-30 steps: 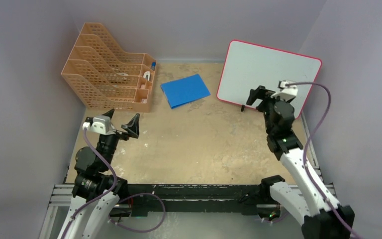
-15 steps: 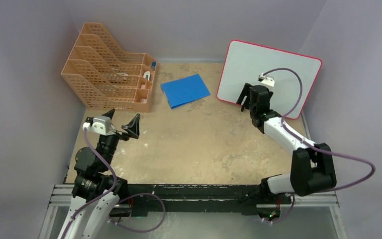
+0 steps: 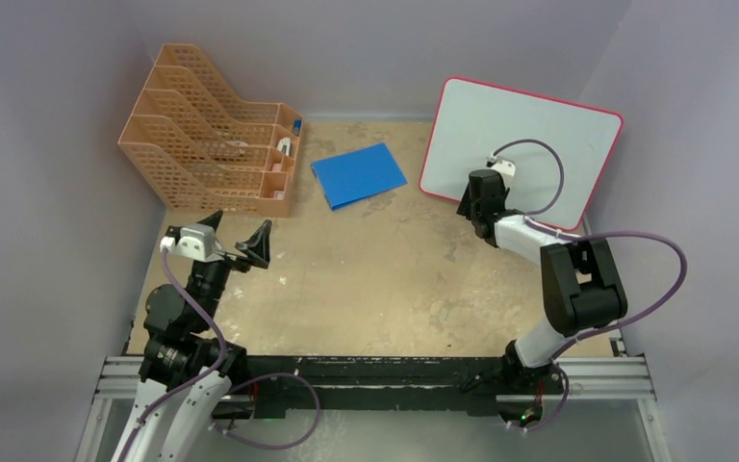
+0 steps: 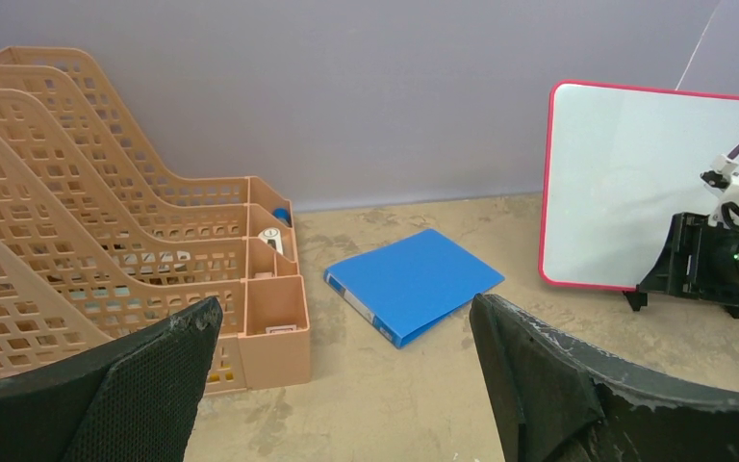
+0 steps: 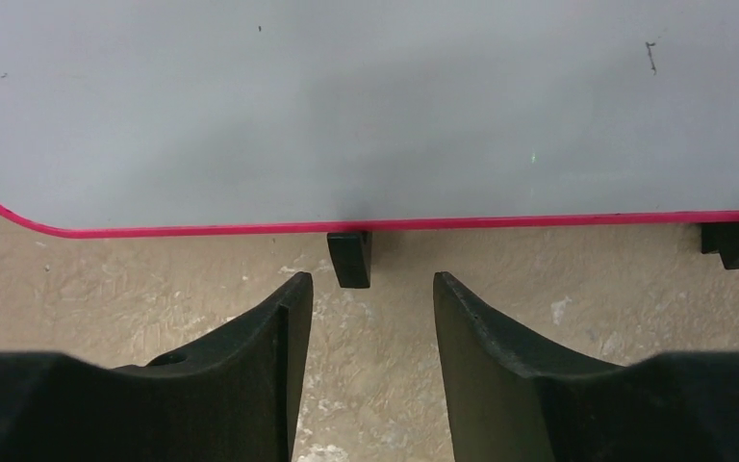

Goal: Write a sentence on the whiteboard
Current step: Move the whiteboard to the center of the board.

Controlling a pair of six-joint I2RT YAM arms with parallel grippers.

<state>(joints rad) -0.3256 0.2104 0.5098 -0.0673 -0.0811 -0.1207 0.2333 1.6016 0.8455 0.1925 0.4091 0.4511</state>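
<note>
Facing the lower edge of the whiteboard point(image 5: 366, 115)
Right end effector point(image 5: 369, 289), jaws parted and empty, aims at a black stand foot point(image 5: 350, 258) just ahead, the pink-red frame point(image 5: 202, 229) above it; left end effector point(image 3: 241, 226) spread wide, well apart

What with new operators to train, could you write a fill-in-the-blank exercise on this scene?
1. The folder lying flat between the orange organizer and the whiteboard is ____ in colour.
2. The right tool faces one black ____ under the whiteboard's lower edge.
3. The jaws of the left tool stand wide ____, holding nothing.
Missing words: blue; foot; open.
</note>
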